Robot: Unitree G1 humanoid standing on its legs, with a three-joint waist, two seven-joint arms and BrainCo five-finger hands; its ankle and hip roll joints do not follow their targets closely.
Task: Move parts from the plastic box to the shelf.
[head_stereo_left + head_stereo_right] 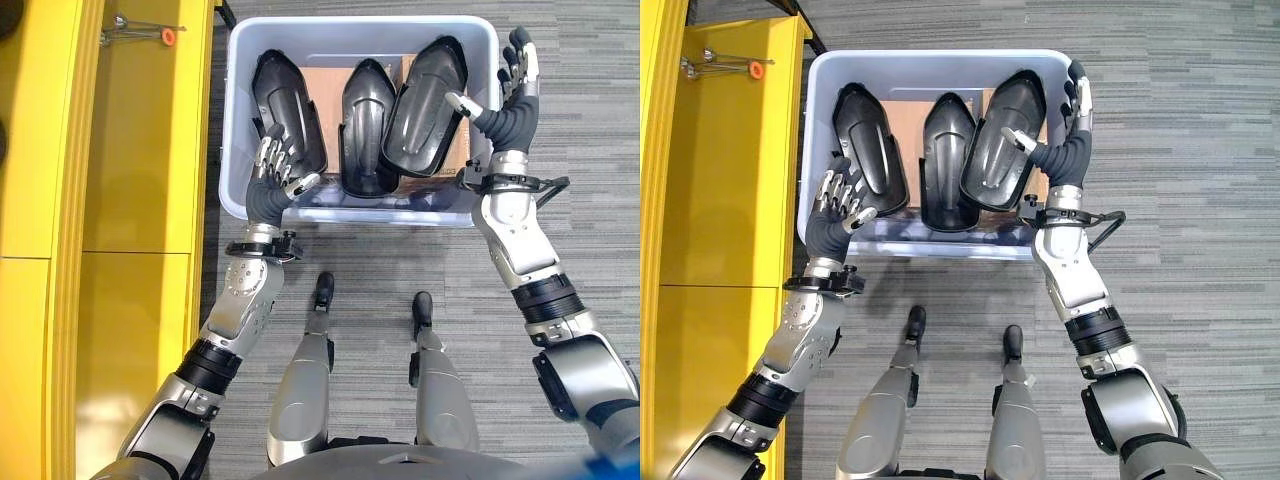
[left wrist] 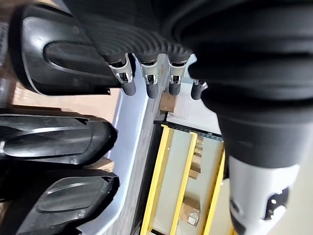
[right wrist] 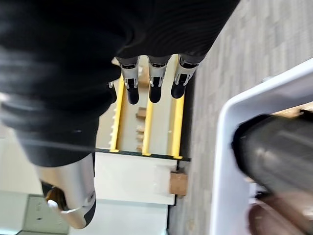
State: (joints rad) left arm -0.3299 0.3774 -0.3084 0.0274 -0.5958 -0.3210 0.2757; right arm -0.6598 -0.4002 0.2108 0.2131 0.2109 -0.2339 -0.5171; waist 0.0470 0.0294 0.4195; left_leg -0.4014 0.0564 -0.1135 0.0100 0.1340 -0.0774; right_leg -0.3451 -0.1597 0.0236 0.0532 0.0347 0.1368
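3 black parts [image 1: 368,125] lie side by side in the plastic box [image 1: 240,110], over a brown cardboard sheet [image 1: 322,95]. The box sits on grey carpet [image 1: 580,130], with the yellow shelf [image 1: 120,200] just beside it. The left hand [image 1: 280,165] rests at the box's near corner, fingers relaxed over 1 part, gripping nothing. The right hand [image 1: 515,75] hovers open at the box's opposite side wall, empty.

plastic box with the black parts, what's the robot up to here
The robot stands over a plastic box on the floor holding three black parts. Its left hand reaches in at the leftmost part, fingers relaxed, not gripping it. Its right hand is open at the box's right rim, thumb by the rightmost part. Nothing has reached the yellow shelf beside the box.
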